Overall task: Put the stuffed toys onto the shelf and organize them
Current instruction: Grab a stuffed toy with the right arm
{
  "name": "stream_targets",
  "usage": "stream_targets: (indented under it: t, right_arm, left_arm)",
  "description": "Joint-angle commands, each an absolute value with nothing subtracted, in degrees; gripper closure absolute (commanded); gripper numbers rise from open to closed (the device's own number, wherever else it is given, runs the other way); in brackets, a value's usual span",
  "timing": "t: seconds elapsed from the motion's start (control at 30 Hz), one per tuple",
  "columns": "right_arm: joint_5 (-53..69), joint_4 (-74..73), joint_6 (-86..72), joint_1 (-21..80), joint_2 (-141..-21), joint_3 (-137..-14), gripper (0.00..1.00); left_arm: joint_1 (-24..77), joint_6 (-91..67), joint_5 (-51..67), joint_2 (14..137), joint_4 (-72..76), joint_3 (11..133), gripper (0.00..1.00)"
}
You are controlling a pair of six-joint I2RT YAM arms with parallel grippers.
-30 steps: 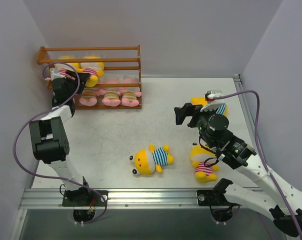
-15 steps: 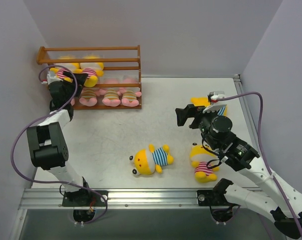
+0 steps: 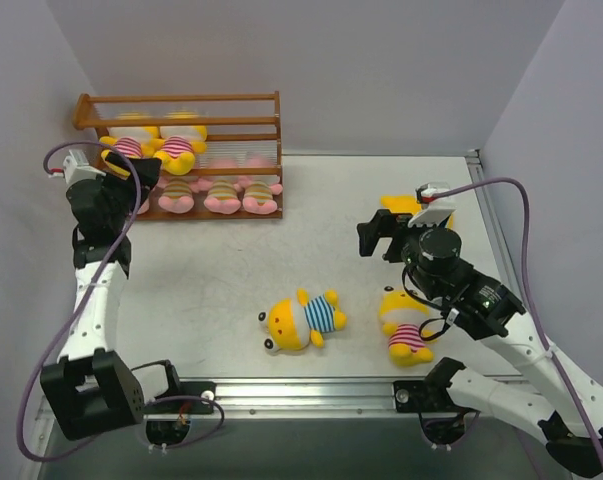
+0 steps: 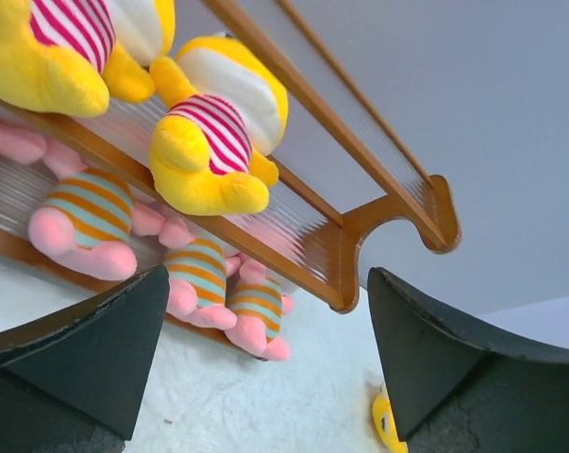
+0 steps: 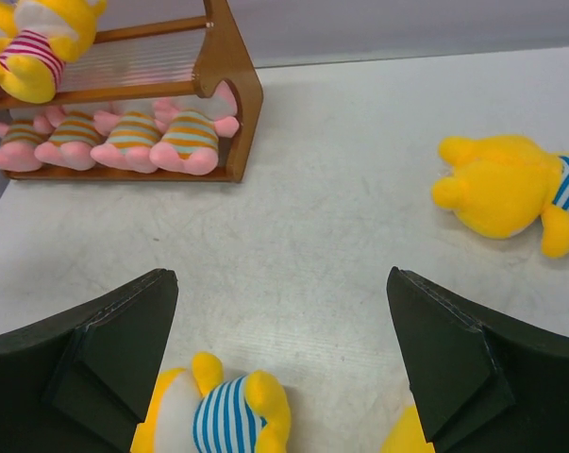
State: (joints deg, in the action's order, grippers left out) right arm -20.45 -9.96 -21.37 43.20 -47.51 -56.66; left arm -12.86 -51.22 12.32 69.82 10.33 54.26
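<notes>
Six stuffed toys [image 3: 179, 148] sit on the shelf [image 3: 181, 98]; three lie outside it

Open table [image 3: 211, 270] between shelf [image 3: 181, 98] and blue-striped toy [image 3: 303, 318]; middle tier's right half free beside two yellow toys [image 3: 181, 148].

top: high above the near edge, looks down on whole grey table [image 3: 211, 260] | left wrist: close, nearly level, facing orange-brown wooden slatted shelf [image 4: 336, 264] | right wrist: low, farther, faces shelf across table | shared: shelf

Pale lilac walls [image 3: 381, 60], scuffed white tabletop [image 3: 211, 270], metal rail [image 3: 281, 396] along front
</notes>
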Motion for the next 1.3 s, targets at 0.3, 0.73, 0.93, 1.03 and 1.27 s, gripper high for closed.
stream_targets:
  t: [0.3,0.73,0.93,1.03,1.27]
  right_arm:
    - [-17.1,-25.5,-31.5,32.0,-51.2,-52.2,0.00]
    - [-8.4,-29.4,-36.1,18.0,-56.9,-46.1,0.00]
    - [-4.5,-30.4,-39.5,17.8,-59.9,-42.6,0.00]
    - [-3.4,-31.5,-40.5,17.8,-60.6,-41.8,0.00]
    - [-3.8,-34.1,-41.9,18.5,-62.0,-40.4,0.09]
  left_arm:
    - [-8.6,-20.5,13.7,52.3,-30.0,64.3,0.06]
    - [6.6,-9.7,1.0,44.8,-34.5,65.5,0.06]
    - [9.1,-10.5,0.4,42.8,-31.7,59.9,0.06]
    - [10.3,-10.9,-0.7,42.3,-29.9,56.9,0.06]
    - [13.1,-9.3,-2.5,42.5,-28.3,54.1,0.06]
